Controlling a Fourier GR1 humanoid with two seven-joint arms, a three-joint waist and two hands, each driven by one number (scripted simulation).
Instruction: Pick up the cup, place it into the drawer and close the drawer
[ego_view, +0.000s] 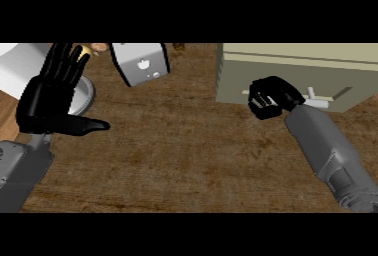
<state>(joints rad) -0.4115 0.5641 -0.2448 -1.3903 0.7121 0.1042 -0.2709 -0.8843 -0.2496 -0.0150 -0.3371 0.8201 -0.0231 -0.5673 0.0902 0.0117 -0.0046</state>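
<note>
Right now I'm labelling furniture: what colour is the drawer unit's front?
Pale beige or cream, seen in the head view on the drawer unit.

A brown wood-grain worktop (184, 155) filled most of the view. A lighter wood strip (7, 117) showed at its left edge. The light was dim and even.

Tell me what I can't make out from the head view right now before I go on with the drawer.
- Cup: not visible anywhere; the right hand is curled at the drawer unit, and whether it holds anything is hidden by its own fingers.
- Drawer handle: partly covered by that hand.
- Drawer inside: not shown.
- Plate: mostly hidden behind the open left hand.
- Silver appliance: cut by the top edge.
</note>
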